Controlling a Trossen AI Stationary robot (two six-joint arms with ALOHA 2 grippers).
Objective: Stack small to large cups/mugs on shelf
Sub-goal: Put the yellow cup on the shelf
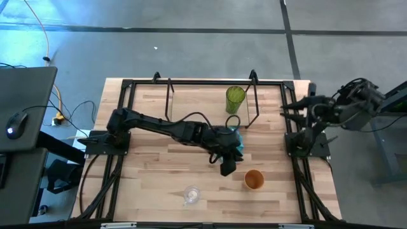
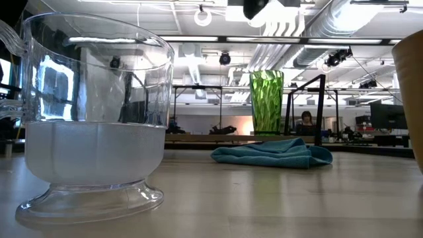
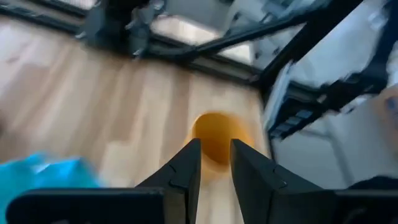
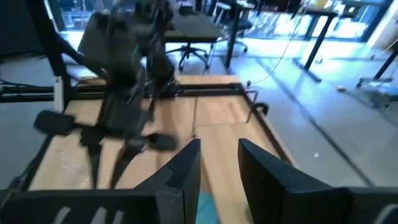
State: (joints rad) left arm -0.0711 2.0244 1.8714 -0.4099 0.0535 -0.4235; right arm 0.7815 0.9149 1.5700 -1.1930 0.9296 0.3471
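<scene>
The orange cup stands upright on the table near its right front; in the left wrist view the orange cup shows just beyond my fingertips. My left gripper hovers beside it, toward the table's left, open and touching nothing; its own view shows the left gripper with a narrow gap. The clear glass cup stands near the front edge. The green tumbler stands upright inside the shelf at the far side. My right gripper moves, open, at the right edge.
A turquoise cloth lies crumpled mid-table, partly under my left arm, between the shelf and the orange cup. The black table frame runs along the sides. In the low view the clear glass cup fills the left foreground.
</scene>
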